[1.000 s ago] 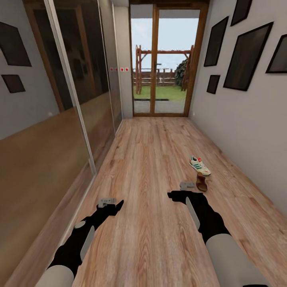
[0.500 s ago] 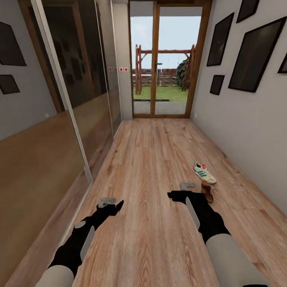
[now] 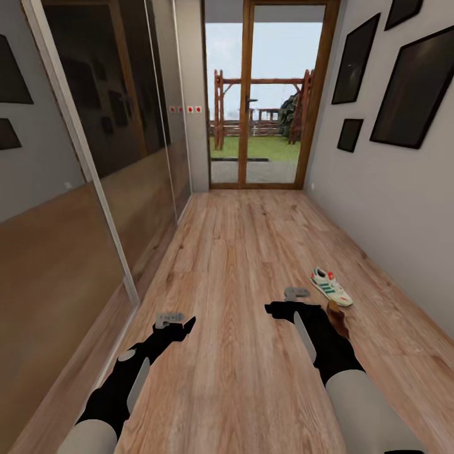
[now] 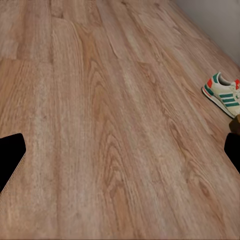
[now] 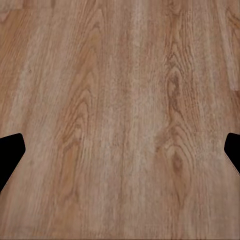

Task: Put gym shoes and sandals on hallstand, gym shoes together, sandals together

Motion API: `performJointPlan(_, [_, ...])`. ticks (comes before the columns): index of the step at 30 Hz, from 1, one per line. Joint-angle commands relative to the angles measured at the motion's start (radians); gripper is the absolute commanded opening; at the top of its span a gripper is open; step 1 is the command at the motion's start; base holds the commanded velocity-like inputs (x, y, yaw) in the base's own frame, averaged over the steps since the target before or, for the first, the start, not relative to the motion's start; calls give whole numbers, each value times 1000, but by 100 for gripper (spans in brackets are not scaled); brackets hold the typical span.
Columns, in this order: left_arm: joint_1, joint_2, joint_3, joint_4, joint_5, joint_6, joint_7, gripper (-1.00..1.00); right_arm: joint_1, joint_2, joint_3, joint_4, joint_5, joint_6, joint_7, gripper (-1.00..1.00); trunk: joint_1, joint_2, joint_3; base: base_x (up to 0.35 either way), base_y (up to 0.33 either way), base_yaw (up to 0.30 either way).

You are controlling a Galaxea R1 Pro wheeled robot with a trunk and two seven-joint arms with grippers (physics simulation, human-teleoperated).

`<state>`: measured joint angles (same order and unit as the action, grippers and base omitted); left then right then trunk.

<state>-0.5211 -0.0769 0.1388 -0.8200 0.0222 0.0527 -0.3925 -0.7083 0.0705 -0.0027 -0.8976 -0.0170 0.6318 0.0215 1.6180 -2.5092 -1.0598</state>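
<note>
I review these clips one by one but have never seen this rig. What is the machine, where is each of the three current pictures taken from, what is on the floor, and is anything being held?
This is a simulated wheeled robot with two arms. The head view looks forward and down a corridor toward a glass door, with both black arms reaching out. The left end effector and the right end effector hang over the wooden floor. The other two pictures come from cameras on each wrist, looking along the fingers, whose dark tips show at the edges, spread apart with nothing between them. On the floor near the right-hand wall lies one white gym shoe with green stripes, also seen in the left wrist view. A brown sandal lies just nearer, partly behind the right arm.
</note>
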Motion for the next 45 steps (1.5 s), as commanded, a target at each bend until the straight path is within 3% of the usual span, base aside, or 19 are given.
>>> performJointPlan(1, [-1, -1, 5, -1, 2, 6, -8, 100, 0, 0, 0, -1, -1, 5, 2, 100, 0, 0, -1, 348, 0, 0])
performJointPlan(45, [0, -1, 5, -1, 2, 5, -8, 100, 0, 0, 0, -1, -3, 5, 2, 100, 0, 0, 3, 348, 0, 0])
